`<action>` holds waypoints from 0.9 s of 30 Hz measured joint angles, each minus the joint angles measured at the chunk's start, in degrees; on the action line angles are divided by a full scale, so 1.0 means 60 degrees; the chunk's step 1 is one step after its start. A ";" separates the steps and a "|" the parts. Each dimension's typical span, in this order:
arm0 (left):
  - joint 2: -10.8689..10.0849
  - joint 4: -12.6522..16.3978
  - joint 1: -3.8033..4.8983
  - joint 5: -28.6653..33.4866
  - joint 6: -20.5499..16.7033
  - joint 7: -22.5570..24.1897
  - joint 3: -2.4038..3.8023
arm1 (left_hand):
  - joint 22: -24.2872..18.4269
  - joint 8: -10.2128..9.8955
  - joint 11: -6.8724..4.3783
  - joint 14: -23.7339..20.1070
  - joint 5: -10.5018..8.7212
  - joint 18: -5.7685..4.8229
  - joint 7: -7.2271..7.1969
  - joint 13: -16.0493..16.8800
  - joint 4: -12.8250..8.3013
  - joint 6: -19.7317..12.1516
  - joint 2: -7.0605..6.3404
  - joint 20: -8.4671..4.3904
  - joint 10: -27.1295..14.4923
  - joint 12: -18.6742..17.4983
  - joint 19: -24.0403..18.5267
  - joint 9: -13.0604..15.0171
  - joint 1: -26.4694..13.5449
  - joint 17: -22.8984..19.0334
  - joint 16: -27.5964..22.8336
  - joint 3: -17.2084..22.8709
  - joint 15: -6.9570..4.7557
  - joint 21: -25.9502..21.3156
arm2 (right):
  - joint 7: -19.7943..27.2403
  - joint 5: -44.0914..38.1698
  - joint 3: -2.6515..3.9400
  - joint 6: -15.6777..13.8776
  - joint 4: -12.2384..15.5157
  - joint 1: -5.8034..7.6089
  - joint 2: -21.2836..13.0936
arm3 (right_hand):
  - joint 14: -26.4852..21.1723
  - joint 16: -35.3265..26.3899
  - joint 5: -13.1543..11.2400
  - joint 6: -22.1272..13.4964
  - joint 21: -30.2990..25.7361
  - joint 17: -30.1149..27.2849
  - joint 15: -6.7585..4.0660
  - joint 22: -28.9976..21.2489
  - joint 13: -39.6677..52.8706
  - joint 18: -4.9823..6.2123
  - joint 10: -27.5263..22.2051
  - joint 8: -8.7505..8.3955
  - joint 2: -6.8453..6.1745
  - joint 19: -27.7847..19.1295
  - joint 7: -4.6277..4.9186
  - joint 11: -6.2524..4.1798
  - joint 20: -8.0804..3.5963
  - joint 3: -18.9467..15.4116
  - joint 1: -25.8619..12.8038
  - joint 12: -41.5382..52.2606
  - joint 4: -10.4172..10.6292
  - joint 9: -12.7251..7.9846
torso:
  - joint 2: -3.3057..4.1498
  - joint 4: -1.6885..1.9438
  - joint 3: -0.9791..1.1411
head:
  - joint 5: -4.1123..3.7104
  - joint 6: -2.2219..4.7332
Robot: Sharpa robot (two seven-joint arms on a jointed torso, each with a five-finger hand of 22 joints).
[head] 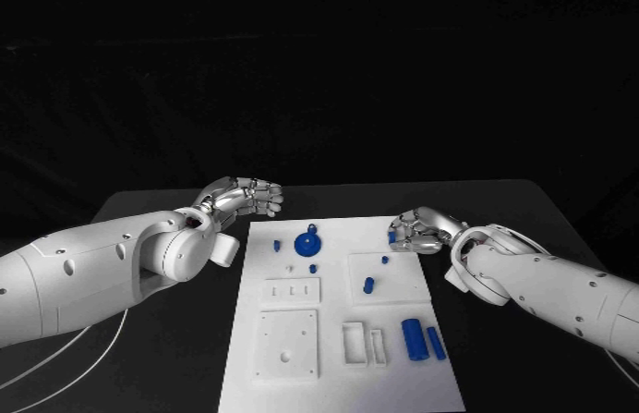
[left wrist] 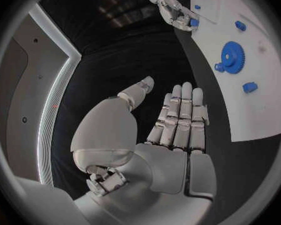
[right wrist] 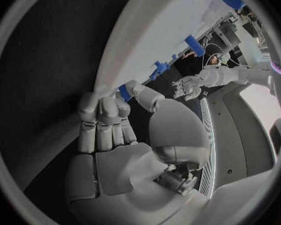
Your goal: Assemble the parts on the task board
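The white task board [head: 340, 390] lies in the middle of the black table. On its far part sit a blue gear [head: 307, 244] [left wrist: 233, 56] and small blue pegs [head: 277, 245] [head: 369, 285]; two blue cylinders [head: 415, 339] lie near its right edge. My right hand [head: 424, 231] [right wrist: 109, 135] is at the board's far right edge and pinches a small blue peg [head: 391, 236] [right wrist: 125, 93] between thumb and fingers. My left hand [head: 247, 197] [left wrist: 175, 120] hovers off the board's far left corner, fingers straight, thumb apart, holding nothing.
White raised blocks [head: 291, 290] [head: 288, 344] and a slotted frame [head: 355, 344] stand on the board's near half. Bare black table [head: 186, 358] flanks the board on both sides. My forearms [head: 93, 279] [head: 560, 288] lie over those side strips.
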 measured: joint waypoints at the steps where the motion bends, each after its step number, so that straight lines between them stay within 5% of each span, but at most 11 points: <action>1: 0.0002 -0.0003 0.0000 -0.0010 0.0001 0.0000 0.0000 | 0.0000 0.0000 0.0000 0.0000 0.0000 0.0051 0.0000 0.0000 0.0000 0.0000 0.0000 0.0000 0.0000 0.0000 0.0000 0.0000 0.0000 0.0001 0.0000 0.0000 0.0000 0.0000 | -0.0020 0.0025 0.0000 -0.0026 0.0014 0.0000 0.0000 | 0.0000 0.0000 0.0000 0.0000 0.0000 0.0000 0.0001 0.0000 0.0008 0.0000 0.0000 0.0000 0.0000 0.0000 0.0000 0.0000 0.0000 0.0000 0.0000 0.0007 0.0000 0.0013 | 0.0000 0.0000 -0.0001 | -0.0001 0.0001; 7: 0.0006 -0.0015 -0.0001 -0.0150 0.0009 -0.0060 0.0005 | -0.0001 0.0189 -0.0186 0.0194 0.0000 0.0131 -0.0087 0.0063 -0.0026 0.0404 0.0155 -0.0037 0.0468 0.0197 0.0038 0.0057 -0.0028 0.0084 0.0011 0.0026 -0.0053 0.0040 | -0.0151 0.0100 0.0000 -0.0139 0.0162 0.0000 -0.0027 | 0.0000 0.0000 0.0000 0.0000 0.0000 0.0010 0.0003 0.0000 0.0021 0.0001 -0.0001 0.0000 0.0000 0.0000 0.0000 -0.0001 0.0001 0.0052 0.0000 0.0057 -0.0002 0.0060 | 0.0000 0.0001 0.0006 | -0.0003 0.0018; 14: -0.0010 0.0059 0.0006 -0.0589 -0.0013 -0.0323 0.0011 | -0.0001 0.0499 -0.0634 0.1043 0.0000 0.0121 -0.0418 0.0310 -0.0015 0.1242 0.0310 -0.0410 0.1467 0.0647 0.0692 0.0157 -0.0183 0.0391 0.0584 -0.0046 -0.0455 0.0472 | -0.0470 0.0036 0.0000 -0.0312 0.0581 0.0038 -0.0161 | -0.0002 0.0000 0.0000 0.0000 0.0037 0.0010 0.0009 0.0000 0.0031 0.0001 -0.0001 -0.0001 -0.0001 0.0001 -0.0001 -0.0002 0.0001 0.0114 0.0001 0.0057 0.0008 0.0112 | -0.0013 -0.0005 0.0005 | 0.0019 0.0038; 19: -0.0024 0.0261 0.0107 -0.1007 -0.0014 -0.0705 0.0013 | 0.0006 0.0576 -0.1007 0.1728 0.0030 0.0115 -0.0624 0.0584 -0.0020 0.1716 0.0378 -0.0759 0.2269 0.1002 0.1306 0.0173 -0.0454 0.0735 0.1085 -0.0180 -0.0872 0.1004 | -0.0979 -0.0257 0.0005 -0.0372 0.1003 0.0330 -0.0166 | 0.0045 0.0037 0.0000 0.0014 0.0037 0.0019 -0.0007 0.0000 0.0031 0.0002 0.0000 -0.0002 -0.0001 0.0052 -0.0014 -0.0002 -0.0018 0.0183 0.0001 0.0057 -0.0002 0.0152 | -0.0026 -0.0016 0.0000 | 0.0040 0.0086; 27: 0.0090 0.0658 0.0407 -0.1943 0.0130 -0.1797 0.0021 | 0.0006 0.0383 -0.1363 0.2392 0.0039 0.0101 -0.0751 0.1176 0.0214 0.1844 0.0049 -0.1248 0.3138 0.1667 0.1866 0.0070 -0.1012 0.1304 0.1980 -0.0479 -0.1366 0.1814 | -0.1957 -0.0953 0.0012 -0.0267 0.1565 0.0850 0.0095 | 0.0052 0.0037 0.0000 0.0022 0.0037 0.0019 -0.0006 0.0000 0.0030 0.0002 0.0001 -0.0023 -0.0071 0.0106 -0.0022 -0.0004 -0.0067 0.0422 -0.0009 0.0057 0.0053 0.0267 | -0.0070 -0.0014 0.0005 | 0.0125 0.0175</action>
